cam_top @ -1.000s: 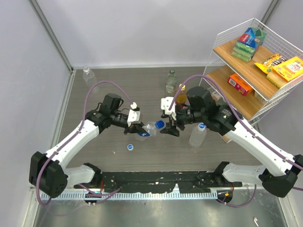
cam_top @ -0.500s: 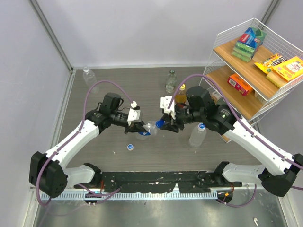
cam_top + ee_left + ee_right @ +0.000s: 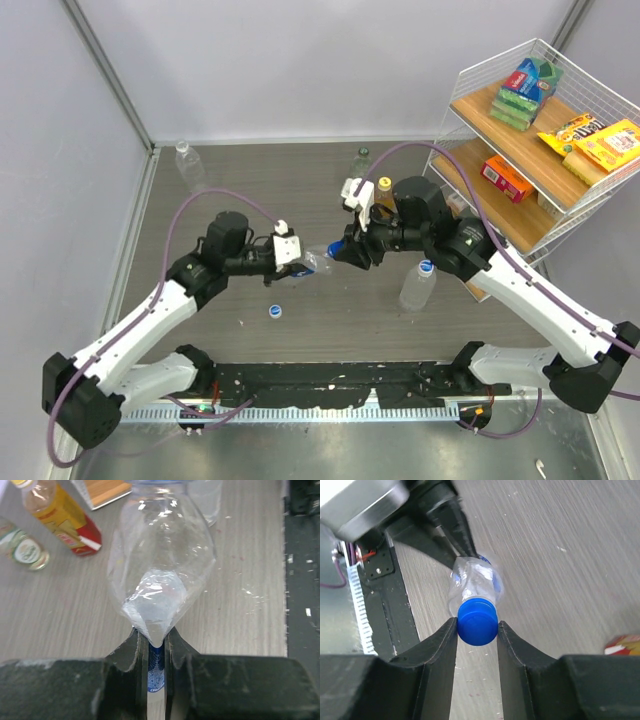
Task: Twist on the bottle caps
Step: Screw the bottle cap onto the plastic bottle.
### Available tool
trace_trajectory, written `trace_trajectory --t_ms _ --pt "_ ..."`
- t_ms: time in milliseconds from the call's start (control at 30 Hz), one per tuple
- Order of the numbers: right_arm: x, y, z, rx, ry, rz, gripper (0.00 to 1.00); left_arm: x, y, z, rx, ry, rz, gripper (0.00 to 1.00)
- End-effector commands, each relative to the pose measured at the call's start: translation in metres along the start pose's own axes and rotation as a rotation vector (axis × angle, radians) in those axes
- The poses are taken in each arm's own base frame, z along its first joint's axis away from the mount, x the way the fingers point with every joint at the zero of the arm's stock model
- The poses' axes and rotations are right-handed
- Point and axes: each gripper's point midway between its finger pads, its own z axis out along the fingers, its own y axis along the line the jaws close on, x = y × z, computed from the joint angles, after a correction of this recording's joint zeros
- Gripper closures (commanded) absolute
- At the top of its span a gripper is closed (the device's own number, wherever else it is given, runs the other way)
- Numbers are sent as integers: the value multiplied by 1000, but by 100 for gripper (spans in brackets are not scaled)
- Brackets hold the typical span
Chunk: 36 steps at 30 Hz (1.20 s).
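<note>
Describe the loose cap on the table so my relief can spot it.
On the grey wood-grain table, look toward the near edge from the left gripper. The small round white plastic cap with a blue middle lies there alone, on no bottle.

I'm watching from overhead; each wrist camera is peering closely past its fingers (image 3: 127, 655) at the shared bottle (image 3: 315, 262), cap (image 3: 477, 622) toward the right one.

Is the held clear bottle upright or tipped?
Tipped: clear bottle lies sideways, base in the left gripper, blue cap in the right gripper.
</note>
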Motion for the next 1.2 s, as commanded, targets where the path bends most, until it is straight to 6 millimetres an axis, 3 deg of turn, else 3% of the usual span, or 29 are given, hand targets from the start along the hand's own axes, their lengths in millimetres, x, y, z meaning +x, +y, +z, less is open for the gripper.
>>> trace_trajectory --t_ms 0,233,333,433,567,733,933,1000,1033,1067,1167 --pt "-8 -7 17 76 0 323 99 -68 32 -6 -310 -187 149 100" --pt "-7 -18 27 169 13 558 99 -84 35 -16 -551 -342 174 100" --pt "-9 -20 34 188 -4 691 99 -81 37 -12 -631 -310 210 100" --pt "-6 -34 36 291 -13 800 99 -80 43 -8 -722 -262 259 100" --pt "-5 -47 37 381 -85 921 99 -77 43 4 -721 -291 178 100" --pt "-1 -50 42 397 -87 956 99 -77 44 0 -771 -372 80 100" --pt "-13 -61 26 448 -152 862 66 -60 34 12 -715 -352 35 100" --pt "-24 -60 15 435 -173 784 44 -55 30 15 -686 -333 28 100" --pt "-31 -57 6 422 -186 713 38 -54 26 15 -665 -328 29 100" --pt "-36 -50 2 374 -186 660 21 -53 22 16 -646 -321 33 100" --pt "-49 -35 -27 321 -217 462 16 -47 21 11 -628 -286 22 100"
